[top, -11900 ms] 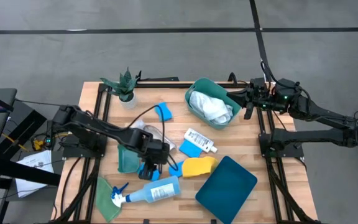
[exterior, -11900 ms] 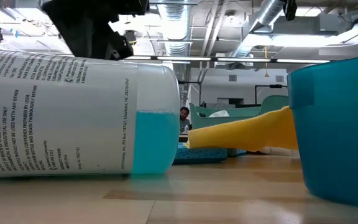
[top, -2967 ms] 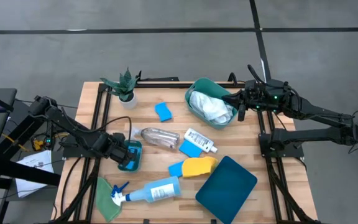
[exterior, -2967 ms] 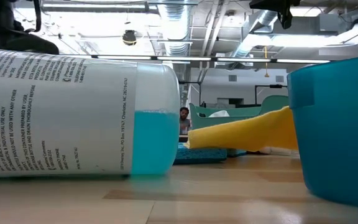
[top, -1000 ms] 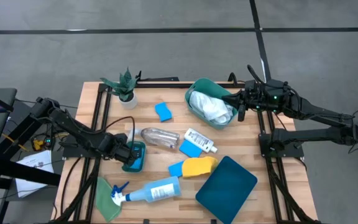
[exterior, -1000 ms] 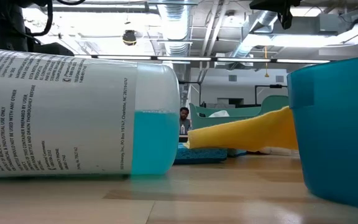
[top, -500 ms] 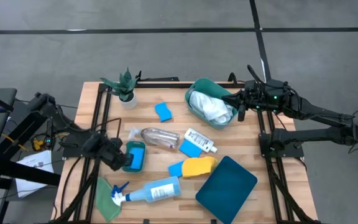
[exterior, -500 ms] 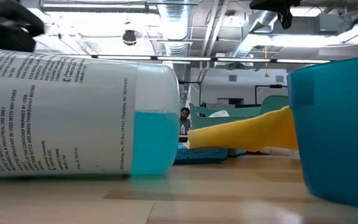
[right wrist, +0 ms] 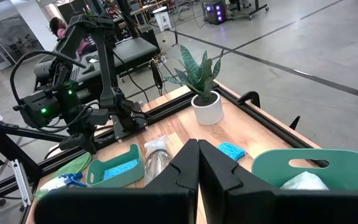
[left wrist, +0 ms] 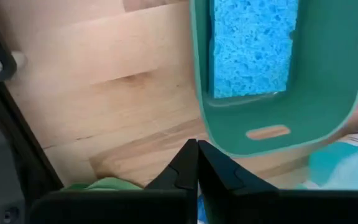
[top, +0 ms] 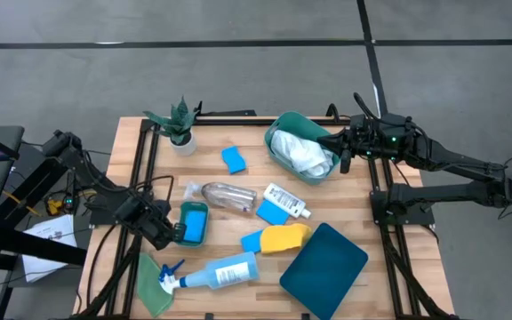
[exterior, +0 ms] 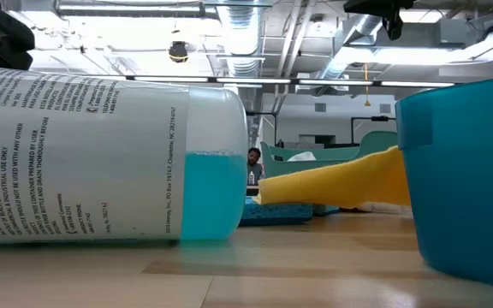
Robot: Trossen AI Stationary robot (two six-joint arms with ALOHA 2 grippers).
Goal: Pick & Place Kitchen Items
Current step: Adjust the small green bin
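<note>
Blue sponge (top: pixel 194 220) (left wrist: pixel 252 46) lying inside small teal tray (top: pixel 192 241) (left wrist: pixel 328 106), on left half of table (top: pixel 345 204). Tray flat on the wood, in about the same spot as a second ago.

Left jaws: pressed together now, holding nothing. Just beside the tray's near edge, not touching it. Were at that edge a second ago, partly spread; since then closed and pulled back toward the table's left side. Tips seen closed in left wrist view, with bare wood between them and the tray.

Right jaws: pressed together too, empty, up by the right rim of big teal tub (top: pixel 284 124). No change there from before.

White cloth (top: pixel 300 153) inside the big tub, as before. Other sponges loose on the table: one (top: pixel 233 160) near the plant (top: pixel 176 124), one (top: pixel 272 212) touching small white bottle (top: pixel 287 200), one (top: pixel 252 242) against yellow cloth (top: pixel 284 237). Crinkled bottle (top: pixel 225 194) on its side, just right of the tray. Spray bottle (top: pixel 220 272) (exterior: pixel 101 154) lying flat near the front edge, its nozzle on green cloth (top: pixel 152 283). None of these moved.
</note>
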